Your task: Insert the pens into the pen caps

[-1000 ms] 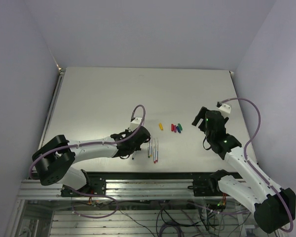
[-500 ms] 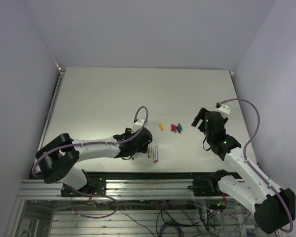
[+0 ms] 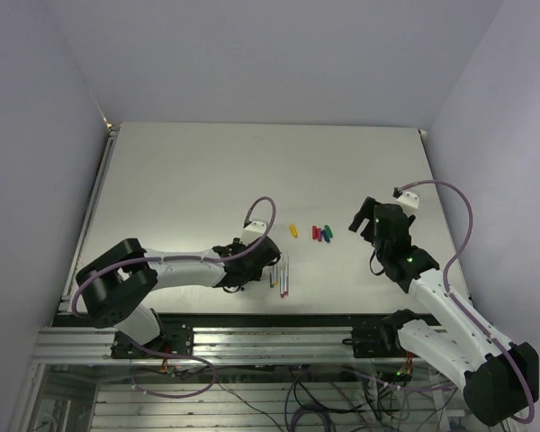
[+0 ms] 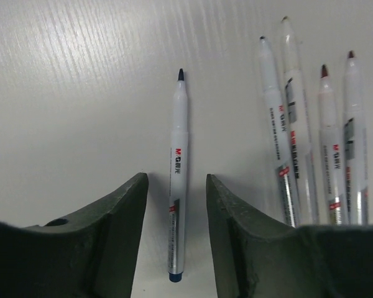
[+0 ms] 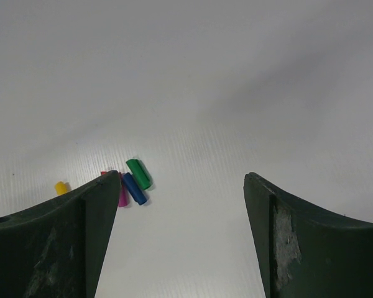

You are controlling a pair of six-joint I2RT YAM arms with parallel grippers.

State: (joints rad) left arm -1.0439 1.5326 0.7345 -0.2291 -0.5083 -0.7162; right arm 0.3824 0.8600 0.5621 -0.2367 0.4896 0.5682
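Note:
In the left wrist view a blue-tipped pen (image 4: 178, 186) lies flat on the table between the fingers of my left gripper (image 4: 176, 180). The jaws are open, with a gap on each side of the barrel. Several more pens (image 4: 276, 130) lie side by side to its right; from above the row of pens (image 3: 283, 277) sits just right of the left gripper (image 3: 266, 261). The pen caps lie further back: green (image 5: 138, 174), blue (image 5: 134, 189), magenta (image 5: 122, 197) and yellow (image 5: 61, 187), with a red one mostly hidden behind a finger. My right gripper (image 5: 181, 180) hangs open and empty, to the right of the caps (image 3: 322, 233).
The white table top (image 3: 207, 171) ends at a metal rail along the near edge (image 3: 252, 331). Grey walls close in the left, back and right sides.
My left gripper has moved down a little, toward the table, and now straddles the blue-tipped pen. The right arm has stayed still.

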